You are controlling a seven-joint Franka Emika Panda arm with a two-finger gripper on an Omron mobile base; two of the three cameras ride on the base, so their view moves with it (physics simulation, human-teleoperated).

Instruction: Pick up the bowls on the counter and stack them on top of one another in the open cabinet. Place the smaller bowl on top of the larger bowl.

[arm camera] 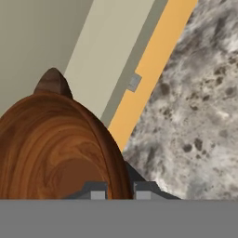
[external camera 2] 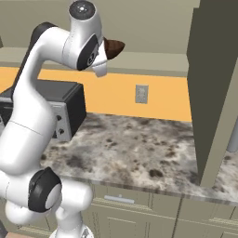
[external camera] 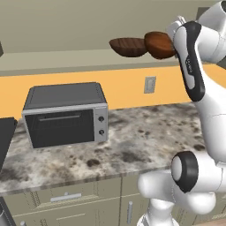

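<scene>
The larger bowl [external camera: 128, 46], wide and dark brown, rests on the ledge of the open cabinet [external camera: 66, 59]. Just to its right the smaller bowl [external camera: 159, 44], reddish-brown, hangs tilted on its side and close against the larger bowl's rim. In the hand view my gripper [arm camera: 120, 191] is shut on the smaller bowl's [arm camera: 56, 153] rim, and a dark edge of the larger bowl [arm camera: 53, 81] peeks out behind it. In the right base view the larger bowl [external camera 2: 113, 48] sticks out past my hand, level with the cabinet ledge [external camera 2: 148, 60]. The counter [external camera: 141, 137] lies far below.
A grey toaster oven [external camera: 66, 114] stands on the counter at the left, below the ledge. A wall outlet [external camera: 150, 84] sits on the orange backsplash. In the right base view a tall olive cabinet side [external camera 2: 214, 83] rises at the right.
</scene>
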